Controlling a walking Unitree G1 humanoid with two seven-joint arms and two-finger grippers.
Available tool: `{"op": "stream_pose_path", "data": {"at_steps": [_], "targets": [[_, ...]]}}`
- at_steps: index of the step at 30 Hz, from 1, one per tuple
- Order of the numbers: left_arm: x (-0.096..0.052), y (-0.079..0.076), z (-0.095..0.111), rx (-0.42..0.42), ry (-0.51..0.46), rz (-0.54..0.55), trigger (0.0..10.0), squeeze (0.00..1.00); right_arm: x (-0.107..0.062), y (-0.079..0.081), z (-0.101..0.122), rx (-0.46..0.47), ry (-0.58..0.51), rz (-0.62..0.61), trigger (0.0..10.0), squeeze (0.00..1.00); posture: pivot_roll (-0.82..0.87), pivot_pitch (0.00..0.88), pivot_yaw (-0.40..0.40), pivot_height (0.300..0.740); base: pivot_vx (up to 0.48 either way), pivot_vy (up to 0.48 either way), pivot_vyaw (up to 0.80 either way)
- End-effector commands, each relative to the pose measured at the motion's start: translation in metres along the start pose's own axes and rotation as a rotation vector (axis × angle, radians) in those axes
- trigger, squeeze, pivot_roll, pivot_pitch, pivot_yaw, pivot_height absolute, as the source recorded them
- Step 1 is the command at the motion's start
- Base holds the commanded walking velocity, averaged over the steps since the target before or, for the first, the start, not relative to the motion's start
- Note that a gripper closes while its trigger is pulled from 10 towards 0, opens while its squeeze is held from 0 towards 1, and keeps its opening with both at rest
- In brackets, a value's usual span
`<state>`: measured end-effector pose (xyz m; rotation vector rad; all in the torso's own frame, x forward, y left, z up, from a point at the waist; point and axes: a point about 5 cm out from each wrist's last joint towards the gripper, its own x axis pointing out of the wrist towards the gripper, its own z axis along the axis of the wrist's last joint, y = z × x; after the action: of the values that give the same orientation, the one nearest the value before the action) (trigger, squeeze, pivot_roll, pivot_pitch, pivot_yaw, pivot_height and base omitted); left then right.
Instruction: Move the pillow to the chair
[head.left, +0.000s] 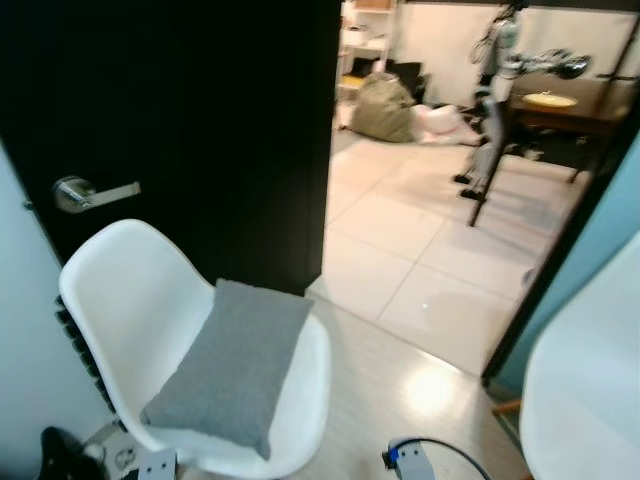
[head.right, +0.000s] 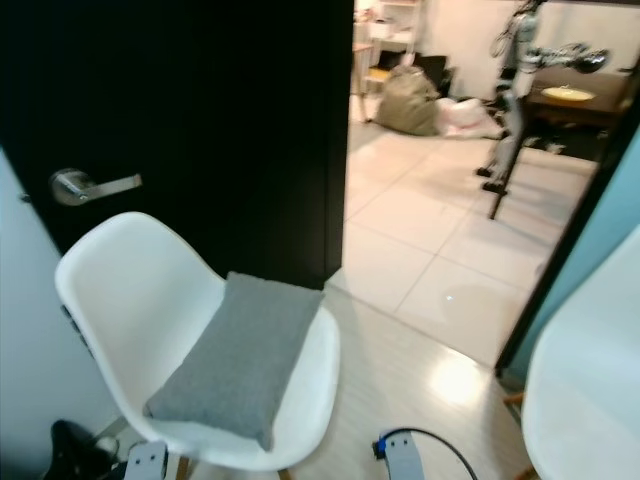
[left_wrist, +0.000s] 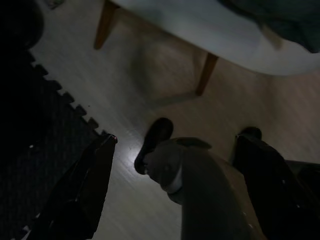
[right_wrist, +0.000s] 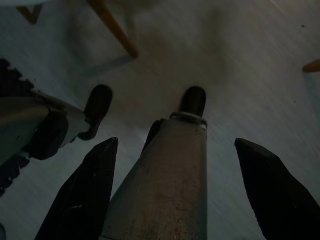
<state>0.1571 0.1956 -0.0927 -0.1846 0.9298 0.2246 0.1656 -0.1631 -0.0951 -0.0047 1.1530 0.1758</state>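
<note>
Grey rectangular fabric pillow (head.left: 232, 366) lies flat on seat of white moulded plastic chair (head.left: 118, 290). My left hand (left_wrist: 175, 190) and right hand (right_wrist: 175, 185) hang spread wide, empty, over pale wood floor (right_wrist: 165, 60). I judge placement done; back off clear of chair legs.

Home interior, seen at a doorway between two rooms. Near side: white shell chair (head.left: 120, 300) with wooden legs, carrying a grey pillow (head.left: 235, 365), set before a black door (head.left: 200, 120) with a lever handle (head.left: 85, 193); pale wood-look floor (head.left: 400, 390). Far side: tiled floor (head.left: 420, 250), olive beanbag (head.left: 385, 108), shelving (head.left: 362, 45), a dark worktop (head.left: 560, 115) bearing a yellow plate (head.left: 550, 100), and a second humanoid robot (head.left: 495, 90) standing beside it.
</note>
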Motion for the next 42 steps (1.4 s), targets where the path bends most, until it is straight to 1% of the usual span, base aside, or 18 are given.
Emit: {"op": "stream_pose_path", "data": {"at_steps": [1,16,18,19,29,30,33,42], "targets": [[-0.0004,0.0022,-0.0012,-0.004,0.005,0.006,10.0,0.0,0.0004,0.0013,0.005,-0.012,-0.011,0.003,10.0,0.0,0.17,0.0,-0.082,0.74,-0.371,0.0,0.0],[0.0006,-0.0017,0.0023,0.0,-0.009,-0.006,10.0,0.0,0.0002,0.0006,0.005,-0.006,-0.009,0.006,10.0,0.0,0.17,0.0,-0.084,0.74,-0.284,0.0,-0.73],[0.0006,-0.0019,0.0024,-0.001,-0.009,-0.006,10.0,0.0,0.0001,0.0002,0.0053,0.011,-0.017,0.002,10.0,0.0,0.17,0.0,-0.084,0.74,-0.371,0.0,-0.74],[0.0006,-0.0021,0.0023,-0.002,-0.01,-0.006,10.0,0.0,0.0001,-0.0004,0.0056,0.023,-0.023,-0.003,10.0,0.0,0.17,0.0,-0.085,0.74,-0.262,0.0,0.0],[0.0008,-0.0034,0.0029,-0.001,-0.012,-0.01,10.0,0.0,-0.0002,-0.0015,0.0059,0.008,-0.02,-0.006,10.0,0.0,0.17,0.0,-0.087,0.74,-0.267,0.0,0.0],[0.0008,-0.0038,0.0034,0.0,-0.016,-0.01,10.0,0.0,-0.0002,-0.0012,0.0053,-0.007,-0.011,0.001,10.0,0.0,0.17,0.0,-0.088,0.74,0.0,0.0,-0.45],[0.0009,-0.004,0.0038,0.003,-0.019,-0.009,10.0,0.0,-0.0002,-0.0012,0.0042,-0.013,-0.001,0.003,10.0,0.0,0.16,0.0,-0.089,0.74,0.0,0.0,-0.76],[0.0013,-0.0058,0.0052,0.023,-0.021,-0.022,10.0,0.0,-0.0004,-0.0028,0.0038,0.0,0.002,-0.007,10.0,0.0,0.17,0.0,-0.089,0.74,0.0,0.0,-0.76]]}}
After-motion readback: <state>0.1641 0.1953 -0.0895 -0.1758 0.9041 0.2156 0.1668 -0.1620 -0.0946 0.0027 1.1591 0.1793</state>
